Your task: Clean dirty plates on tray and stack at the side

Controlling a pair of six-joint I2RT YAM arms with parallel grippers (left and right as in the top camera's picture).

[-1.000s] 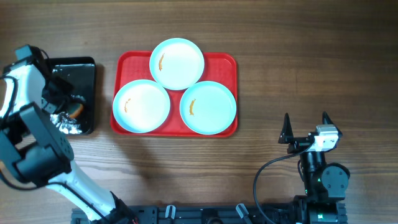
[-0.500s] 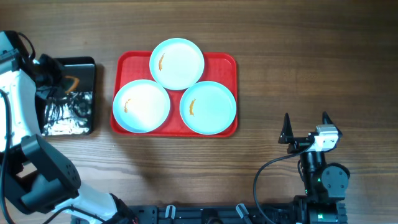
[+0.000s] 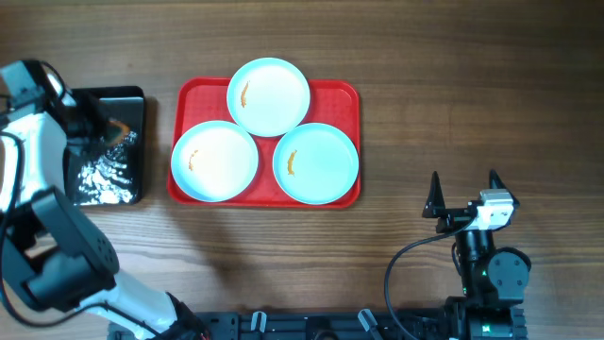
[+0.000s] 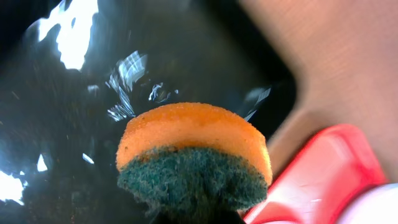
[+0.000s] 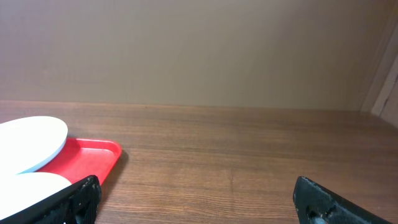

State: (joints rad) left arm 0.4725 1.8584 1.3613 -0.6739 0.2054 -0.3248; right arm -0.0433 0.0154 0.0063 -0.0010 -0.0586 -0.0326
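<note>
My left claw [image 3: 106, 129] is clamping the sponge [image 4: 194, 152] above the black tray [image 3: 132, 97]; the red tray [image 3: 345, 94] carrying three smeared plates [image 3: 269, 104] is lying to its right. My right claw [image 3: 463, 196] is gaping, plates front-left.

Three orange-smeared pale aqua plates [image 3: 268, 96] lie flat, clustered together, on the red tray [image 3: 335, 99].
</note>
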